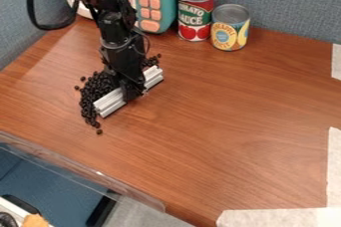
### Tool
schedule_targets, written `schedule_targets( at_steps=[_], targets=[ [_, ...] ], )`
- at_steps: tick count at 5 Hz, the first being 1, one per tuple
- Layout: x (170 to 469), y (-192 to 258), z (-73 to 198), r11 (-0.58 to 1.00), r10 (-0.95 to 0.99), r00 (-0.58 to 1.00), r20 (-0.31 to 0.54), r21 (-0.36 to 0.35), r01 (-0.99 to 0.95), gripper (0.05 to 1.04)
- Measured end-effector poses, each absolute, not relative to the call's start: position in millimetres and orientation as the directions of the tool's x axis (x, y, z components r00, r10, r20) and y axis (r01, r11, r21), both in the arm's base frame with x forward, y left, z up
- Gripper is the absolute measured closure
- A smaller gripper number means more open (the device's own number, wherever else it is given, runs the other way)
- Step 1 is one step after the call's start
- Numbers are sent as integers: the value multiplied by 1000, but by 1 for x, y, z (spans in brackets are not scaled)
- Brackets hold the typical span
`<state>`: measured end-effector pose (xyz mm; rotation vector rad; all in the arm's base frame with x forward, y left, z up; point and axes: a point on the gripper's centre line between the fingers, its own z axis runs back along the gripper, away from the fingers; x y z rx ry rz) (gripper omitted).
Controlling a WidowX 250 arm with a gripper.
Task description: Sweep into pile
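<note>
On the wooden tabletop, the beans lie heaped left of the bar, with strays beyond its near end. The pincer grips the bar mid-length. Best keep it low and level, push gently, and angle it around those strays.

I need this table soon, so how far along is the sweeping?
It looks well along: most dark beads already lie bunched along the silver bar. The gripper has that bar in hand. Likely left: gathering the strays and the smaller bunch near the bar's far end.
</note>
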<state>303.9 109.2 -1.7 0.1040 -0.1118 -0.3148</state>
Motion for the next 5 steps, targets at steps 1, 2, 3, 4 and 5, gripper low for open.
schedule_targets(
  at_steps=[1,2,3,4,5],
  targets=[
    [293,97,13,957,-285,951,118,93,275,713],
    [293,74,33,957,-290,941,172,79,280,713],
    [292,48,41,963,-269,946,180,59,263,713],
    [294,19,40,977,-213,960,182,14,214,713],
    [290,1,25,984,-170,976,136,-28,175,713]
  ],
)
